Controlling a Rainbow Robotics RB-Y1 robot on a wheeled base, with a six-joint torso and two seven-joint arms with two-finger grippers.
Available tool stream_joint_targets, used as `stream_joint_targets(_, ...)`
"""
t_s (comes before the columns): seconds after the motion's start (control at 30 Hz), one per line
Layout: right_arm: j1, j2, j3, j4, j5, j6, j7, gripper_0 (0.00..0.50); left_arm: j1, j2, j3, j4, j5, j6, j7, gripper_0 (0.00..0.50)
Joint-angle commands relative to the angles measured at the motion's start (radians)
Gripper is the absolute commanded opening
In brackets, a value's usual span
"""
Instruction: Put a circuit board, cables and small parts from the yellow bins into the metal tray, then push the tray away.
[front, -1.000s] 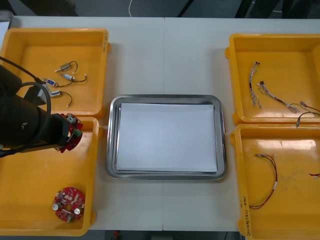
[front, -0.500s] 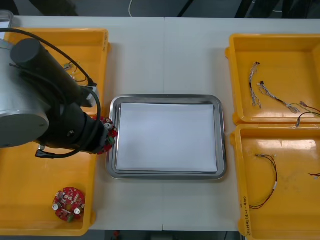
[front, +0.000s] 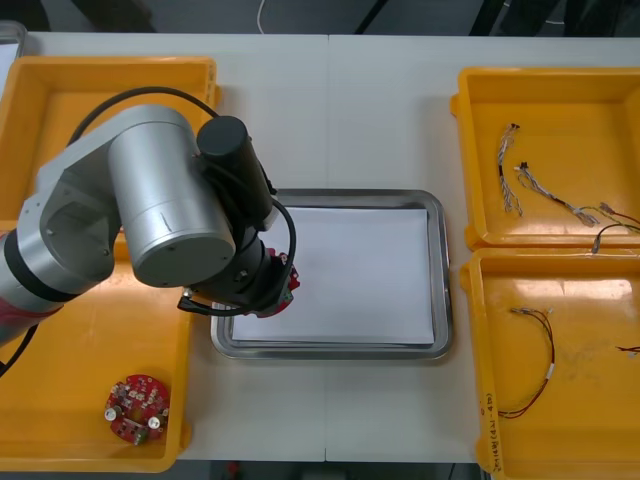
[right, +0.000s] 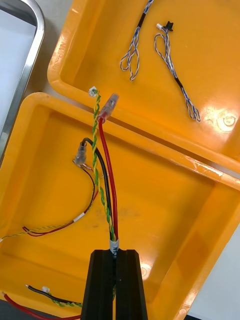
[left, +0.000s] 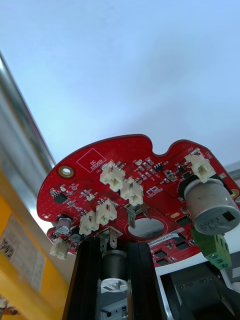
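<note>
Electronics assembly bench, lab or workshop by the look. Light table (front: 330, 110) set with yellow bins (front: 560, 110) of sorted cables (front: 508, 185) and a round red circuit board (front: 137, 407) — metal tray (front: 445, 300) between them, grey robot arm (front: 150, 210) overhead.

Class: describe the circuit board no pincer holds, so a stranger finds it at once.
Left of the metal tray, find the yellow bin nearer the robot; a round red board lies in its near, tray-side corner. Its twin hangs in the left pincer over the tray; this one lies loose.
</note>
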Motion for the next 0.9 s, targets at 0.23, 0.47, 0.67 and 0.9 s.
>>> stream_joint_targets(0.23,-0.020,-0.036,0.016,-0.022,0.007,0.003,0.048,0.000,-0.056,-0.032,-0.133,0.096,-0.050,-0.132,0.032,0.000)
stream_joint_targets(0.47,-0.020,-0.035,0.016,-0.022,0.007,0.003,0.048,0.000,-0.056,-0.032,-0.178,0.153,-0.070,-0.182,0.025,0.001)
stream_joint_targets(0.67,-0.021,-0.036,0.018,-0.022,0.004,0.003,0.048,0.000,-0.057,-0.032,-0.212,0.196,-0.093,-0.231,0.020,0.002)
stream_joint_targets(0.9,-0.023,-0.036,0.019,-0.022,-0.003,0.003,0.048,0.000,-0.056,-0.032,-0.213,0.196,-0.092,-0.228,0.022,0.005)
